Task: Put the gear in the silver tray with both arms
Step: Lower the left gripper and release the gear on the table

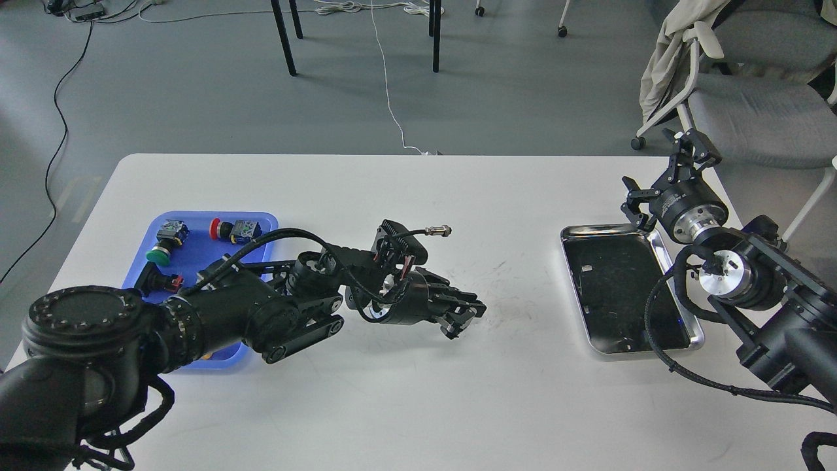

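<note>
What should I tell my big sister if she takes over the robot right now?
Left gripper: low over the bare table mid-way; nearly shut, but too dark to tell whether it is holding anything.
Right gripper: open, empty, raised past the far right corner of the silver tray.
Silver tray: on the table's right side, nothing in it.
Blue tray: on the left, holding push-button switches, one green, one red.
Done: nothing placed yet.
Left: get the parts from the blue tray across into the silver tray, using both arms.
</note>
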